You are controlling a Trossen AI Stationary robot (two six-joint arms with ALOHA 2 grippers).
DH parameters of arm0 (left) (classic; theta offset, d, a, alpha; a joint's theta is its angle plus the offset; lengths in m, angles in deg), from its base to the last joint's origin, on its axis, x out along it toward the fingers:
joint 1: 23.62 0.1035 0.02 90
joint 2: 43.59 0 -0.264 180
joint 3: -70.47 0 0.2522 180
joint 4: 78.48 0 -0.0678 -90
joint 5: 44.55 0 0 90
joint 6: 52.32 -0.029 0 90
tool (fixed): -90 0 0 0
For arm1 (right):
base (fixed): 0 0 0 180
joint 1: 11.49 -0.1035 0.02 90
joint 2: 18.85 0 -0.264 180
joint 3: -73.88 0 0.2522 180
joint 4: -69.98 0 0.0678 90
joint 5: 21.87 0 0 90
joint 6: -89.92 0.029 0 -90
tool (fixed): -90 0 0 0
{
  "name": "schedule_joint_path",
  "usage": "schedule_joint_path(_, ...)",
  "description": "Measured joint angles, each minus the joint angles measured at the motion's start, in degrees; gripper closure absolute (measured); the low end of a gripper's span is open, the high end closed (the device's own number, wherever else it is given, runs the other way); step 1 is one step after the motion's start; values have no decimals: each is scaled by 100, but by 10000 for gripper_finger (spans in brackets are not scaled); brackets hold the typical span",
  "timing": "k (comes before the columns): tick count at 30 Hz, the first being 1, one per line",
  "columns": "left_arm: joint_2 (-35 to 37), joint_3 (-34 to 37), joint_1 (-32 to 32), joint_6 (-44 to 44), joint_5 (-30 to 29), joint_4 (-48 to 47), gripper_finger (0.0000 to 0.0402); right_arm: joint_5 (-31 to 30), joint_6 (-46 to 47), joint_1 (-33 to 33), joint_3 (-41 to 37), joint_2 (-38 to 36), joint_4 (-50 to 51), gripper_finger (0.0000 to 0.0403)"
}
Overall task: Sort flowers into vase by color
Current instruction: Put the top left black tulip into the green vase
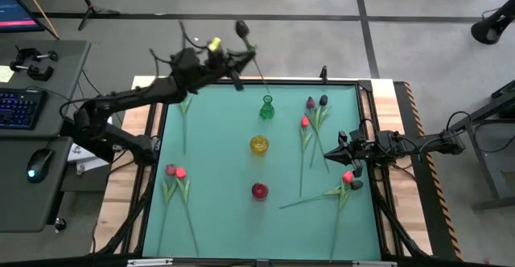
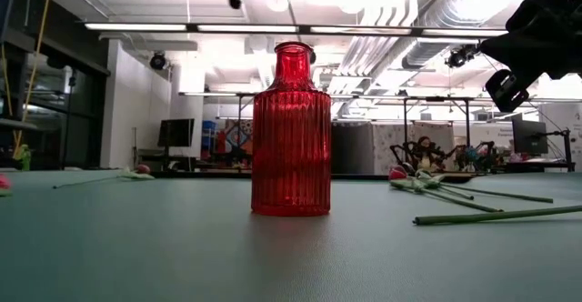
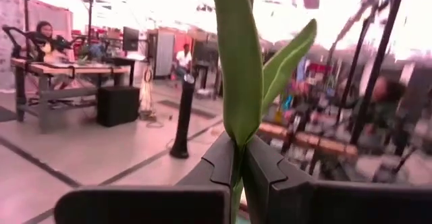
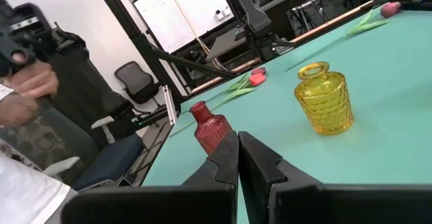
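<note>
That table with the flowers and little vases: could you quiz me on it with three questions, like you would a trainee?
1. True or false: the left gripper is shut on a dark-headed artificial tulip with a green stem.
2. Which ribbed or dimpled glass vase stands in the middle of the row: A red, B yellow, C green?
3. Fill in: the right gripper hovers near the table's ___ edge.

Key: 1 true; 2 B; 3 right.

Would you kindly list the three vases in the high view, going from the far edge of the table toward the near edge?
Green vase → yellow vase → red vase. They form a rough line down the middle of the teal table.
</note>
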Motion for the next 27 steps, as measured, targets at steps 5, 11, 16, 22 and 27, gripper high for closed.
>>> schedule_joint_path(5, -292, -63, -148, -351, -466, -22, 401, 0, 0, 0, 0, 0, -2, 402)
schedule_joint_path(11, -684, -64, -143, -404, -580, 37, 401, 0, 0, -1, 0, 0, -2, 402)
schedule_joint_path(16, -933, -64, -215, -361, -578, 160, 401, 0, 0, 0, 0, 0, -2, 402)
schedule_joint_path(22, -972, -64, -223, -420, -581, 8, 401, 0, 0, 0, 0, 0, -2, 402)
schedule_joint_path(27, -972, -64, -222, -425, -583, -250, 401, 0, 0, 0, 0, 0, -1, 402)
